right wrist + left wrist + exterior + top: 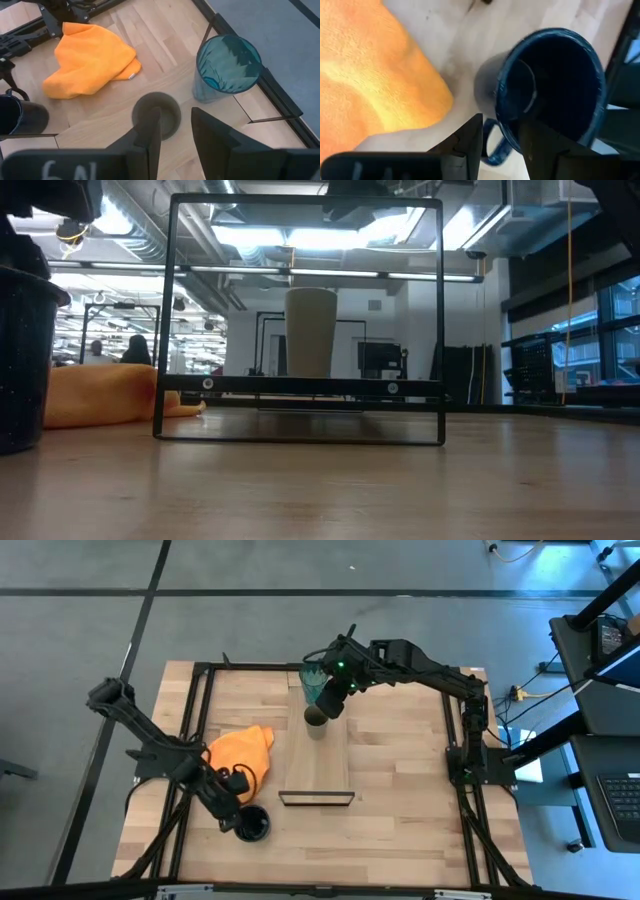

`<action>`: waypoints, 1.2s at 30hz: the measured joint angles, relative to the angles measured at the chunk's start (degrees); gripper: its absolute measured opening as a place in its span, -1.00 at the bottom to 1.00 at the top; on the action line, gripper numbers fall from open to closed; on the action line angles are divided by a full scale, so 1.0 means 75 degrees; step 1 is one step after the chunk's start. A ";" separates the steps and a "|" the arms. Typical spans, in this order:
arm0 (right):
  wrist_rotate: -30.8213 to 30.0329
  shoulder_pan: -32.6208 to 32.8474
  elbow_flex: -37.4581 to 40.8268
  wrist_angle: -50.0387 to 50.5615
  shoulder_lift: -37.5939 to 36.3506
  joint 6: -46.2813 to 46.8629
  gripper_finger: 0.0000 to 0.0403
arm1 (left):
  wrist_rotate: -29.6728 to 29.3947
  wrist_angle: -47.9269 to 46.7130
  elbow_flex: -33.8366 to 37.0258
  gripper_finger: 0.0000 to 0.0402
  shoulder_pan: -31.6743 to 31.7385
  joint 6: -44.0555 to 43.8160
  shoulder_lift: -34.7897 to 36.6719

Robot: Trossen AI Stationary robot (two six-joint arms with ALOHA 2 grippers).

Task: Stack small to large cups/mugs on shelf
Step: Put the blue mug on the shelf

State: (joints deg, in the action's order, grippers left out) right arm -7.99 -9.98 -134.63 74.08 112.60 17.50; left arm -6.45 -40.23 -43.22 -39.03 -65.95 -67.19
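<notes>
Our right gripper (pixel 172 132) hovers spread just above the olive-brown cup (pixel 156 113) on the shelf (pixel 318 762), the teal tumbler (pixel 227 66) just beyond at its far end. Our left gripper (pixel 500 145) straddles the navy mug's (pixel 550 85) rim, near-left, beside the orange cloth (pixel 243 752).

My left gripper (pixel 500 137) hangs directly above the dark navy mug (pixel 547 87). My two dark fingers (pixel 467 142) are parted, and the near rim of the mug lies in the gap between them. The mug stands upright on the wooden tabletop (pixel 455 45), mouth open toward me, its handle (pixel 492 145) beside one finger. The orange cloth (pixel 370 75) lies near the mug, not touching it.
</notes>
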 joint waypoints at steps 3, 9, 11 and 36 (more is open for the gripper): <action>0.0000 0.0000 0.0003 0.0000 0.0000 -0.0003 -0.46 | -0.0124 -0.0002 0.0000 -0.42 0.0000 -0.0071 -0.0162; 0.0000 0.0000 0.0003 0.0000 0.0000 -0.0029 -0.46 | -0.0273 0.0010 -0.0003 -0.42 0.0000 -0.0084 -0.0410; 0.0000 0.0000 0.0003 0.0000 0.0000 -0.0031 -0.46 | -0.0276 0.0009 -0.0003 -0.42 0.0003 -0.0081 -0.0513; -0.0066 -0.0001 0.0003 0.0761 0.0002 -0.0178 -0.46 | -0.0067 -0.0858 -0.0003 -0.92 0.1527 0.0857 0.0318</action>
State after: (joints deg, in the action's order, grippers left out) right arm -8.48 -9.98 -134.61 79.79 112.61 16.16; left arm -6.95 -46.66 -43.24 -27.57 -59.53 -64.80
